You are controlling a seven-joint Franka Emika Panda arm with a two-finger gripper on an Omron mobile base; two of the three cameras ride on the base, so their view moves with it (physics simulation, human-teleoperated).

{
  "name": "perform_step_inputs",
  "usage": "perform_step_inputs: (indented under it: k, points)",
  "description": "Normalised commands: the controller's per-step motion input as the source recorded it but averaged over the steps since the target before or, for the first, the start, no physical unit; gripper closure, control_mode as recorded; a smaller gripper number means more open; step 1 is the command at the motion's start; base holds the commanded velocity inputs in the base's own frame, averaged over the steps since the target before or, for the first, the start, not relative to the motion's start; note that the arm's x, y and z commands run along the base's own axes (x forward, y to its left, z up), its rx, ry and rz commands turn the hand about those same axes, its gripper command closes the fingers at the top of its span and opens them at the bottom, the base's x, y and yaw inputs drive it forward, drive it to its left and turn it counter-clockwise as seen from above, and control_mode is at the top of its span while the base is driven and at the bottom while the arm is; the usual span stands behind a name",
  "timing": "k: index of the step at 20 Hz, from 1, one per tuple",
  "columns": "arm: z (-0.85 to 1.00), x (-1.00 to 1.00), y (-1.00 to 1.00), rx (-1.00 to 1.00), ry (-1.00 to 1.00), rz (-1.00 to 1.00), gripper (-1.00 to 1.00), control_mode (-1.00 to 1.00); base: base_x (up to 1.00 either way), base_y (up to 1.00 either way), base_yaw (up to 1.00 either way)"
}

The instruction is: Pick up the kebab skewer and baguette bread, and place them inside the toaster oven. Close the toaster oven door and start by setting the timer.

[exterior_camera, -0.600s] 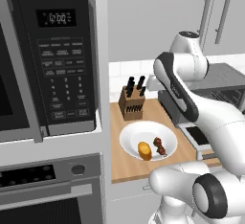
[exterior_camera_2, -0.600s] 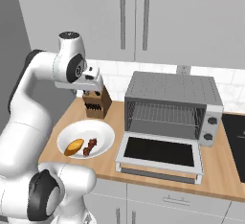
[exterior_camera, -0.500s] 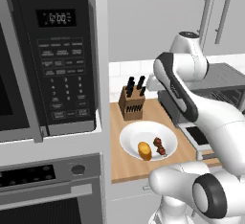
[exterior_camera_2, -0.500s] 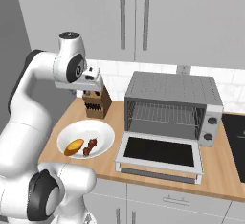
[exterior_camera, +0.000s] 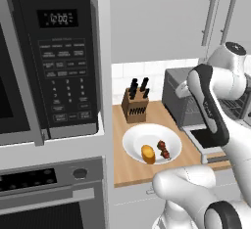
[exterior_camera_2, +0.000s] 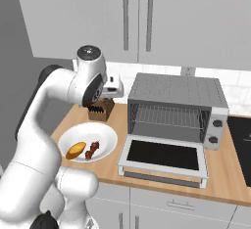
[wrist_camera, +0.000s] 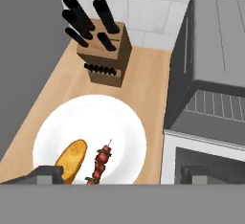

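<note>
Sitting plate: the white plate (exterior_camera: 135,145) is resting on the wooden counter (exterior_camera_2: 225,171), between the knife block and the counter's front edge.
Bread: the baguette bread (wrist_camera: 71,159) is lying on the plate's left part in the hand view, golden-orange, just beside the skewer without quite touching it.
Skewer: the kebab skewer (wrist_camera: 99,164) is lying on the plate too, with dark red chunks on a thin stick (its stick tip is pointing toward the plate's far rim).
Oven: the toaster oven (exterior_camera_2: 175,105) is standing on the counter to the right of the plate, and its wire rack is showing inside.
Door: the toaster oven door (exterior_camera_2: 163,157) is hanging all the way down and lying flat, with its dark glass facing up.
Gripper: the gripper (wrist_camera: 117,176) is hovering high above the plate and the oven's edge, with its jaws spread wide and nothing between them; one fingertip (wrist_camera: 45,174) is showing over the bread's end.
Knife block: the wooden knife block (wrist_camera: 105,55) is standing behind the plate near the tiled wall, with black handles sticking up.
Microwave: the black microwave (exterior_camera: 61,61) is sitting to the left of the counter, above a built-in wall oven (exterior_camera: 49,194).
</note>
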Motion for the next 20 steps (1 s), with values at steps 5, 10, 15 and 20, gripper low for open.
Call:
perform_step_inputs:
  k: [5,10,15,20]
  points:
    - [-0.11,0.03,-0.89,0.00,-0.22,0.09,-1.00,-1.00,0.00,0.00,0.00]
    - [-0.08,0.21,-0.88,0.03,-0.03,-0.04,-1.00,-1.00,0.00,0.00,0.00]
    - [-0.20,0.11,-0.98,0.05,-0.03,-0.06,-1.00,-1.00,0.00,0.00,0.00]
    - [-0.21,0.22,-0.76,0.04,0.00,-0.05,-1.00,-1.00,0.00,0.00,0.00]
